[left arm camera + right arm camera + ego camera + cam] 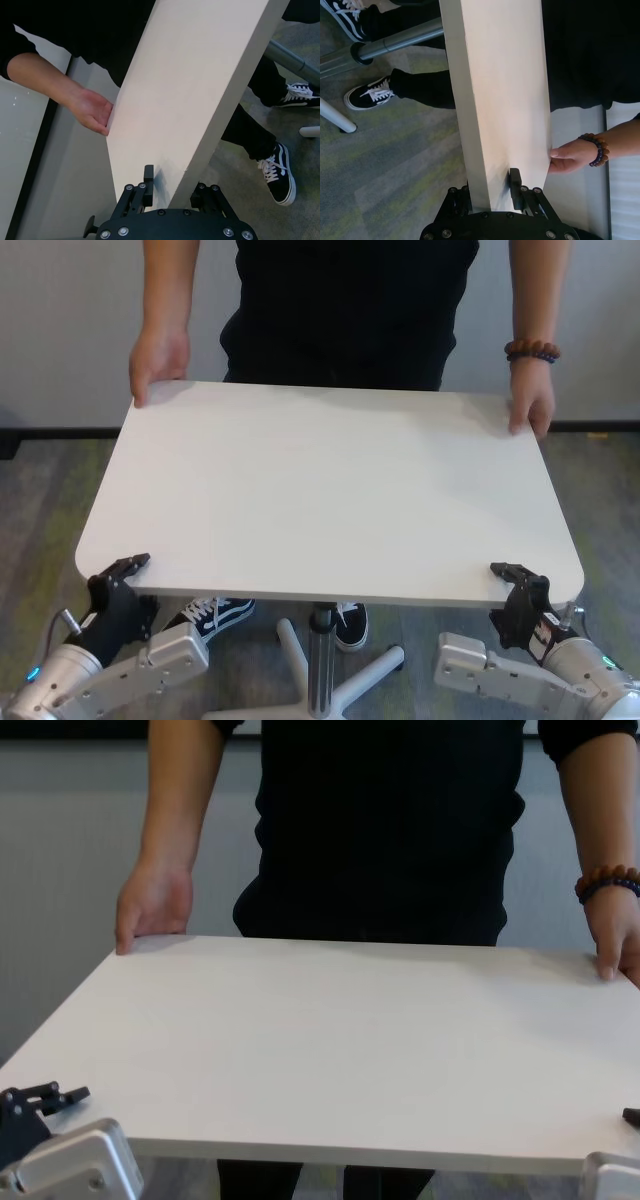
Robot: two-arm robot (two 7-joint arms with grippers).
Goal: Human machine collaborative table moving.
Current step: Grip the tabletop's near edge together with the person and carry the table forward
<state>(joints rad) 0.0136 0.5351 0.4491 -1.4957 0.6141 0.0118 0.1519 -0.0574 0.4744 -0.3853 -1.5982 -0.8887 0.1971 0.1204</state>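
The table [330,490] lies level, long axis left to right, between robot and human [350,310]. Left gripper [128,570] clamps its near left corner, right gripper [515,578] its near right corner; human hands hold the far corners.

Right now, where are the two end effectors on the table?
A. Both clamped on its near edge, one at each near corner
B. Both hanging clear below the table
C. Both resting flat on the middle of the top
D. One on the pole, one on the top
A: the left end effector and right end effector each straddle the near edge of the table, at opposite corners.
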